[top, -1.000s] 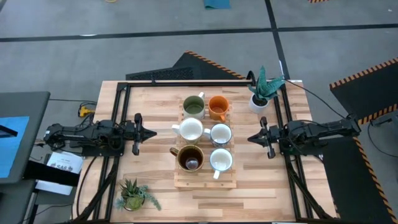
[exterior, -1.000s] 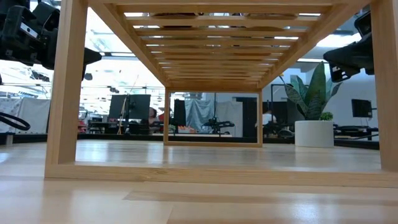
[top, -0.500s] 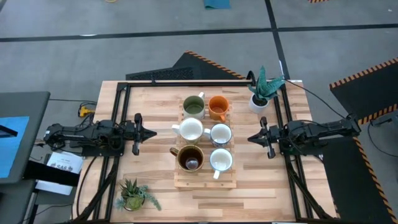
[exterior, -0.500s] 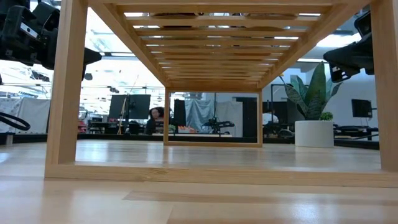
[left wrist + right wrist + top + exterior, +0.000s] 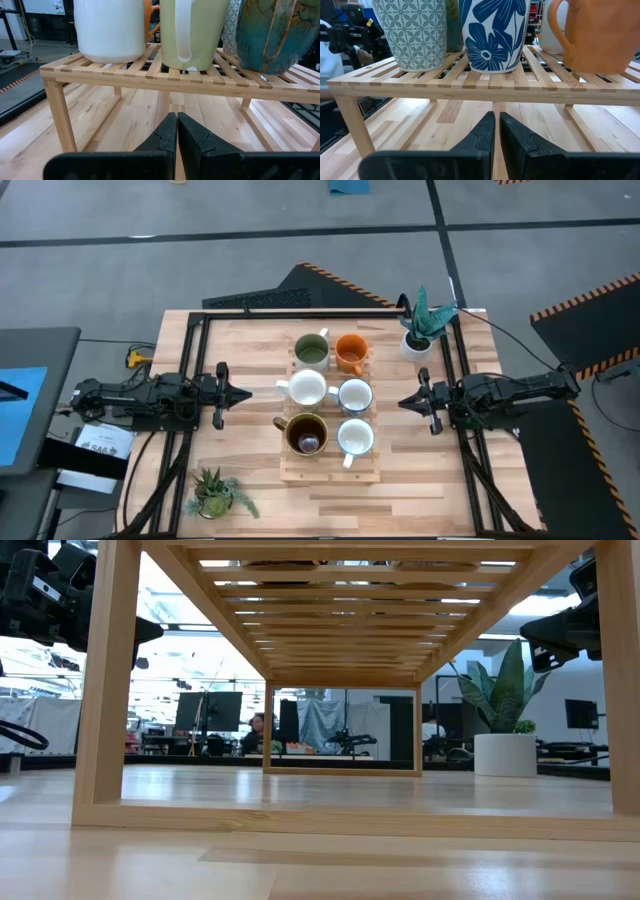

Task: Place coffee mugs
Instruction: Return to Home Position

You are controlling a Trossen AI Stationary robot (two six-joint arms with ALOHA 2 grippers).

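We judge homing in hand: six coffee mugs [image 5: 307, 389] occupy the shelf [image 5: 330, 471]. The left gripper [image 5: 245, 393] and right gripper [image 5: 403, 401] flank it, fingers closed, empty; we expect only parking next.

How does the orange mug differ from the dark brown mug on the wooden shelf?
The orange mug stands in the shelf's far row on the right; the dark brown mug stands in the near row on the left. The orange mug is bright inside, the dark brown mug dark. The dark brown mug's rim looks wider. Both sit upright on the wooden shelf.
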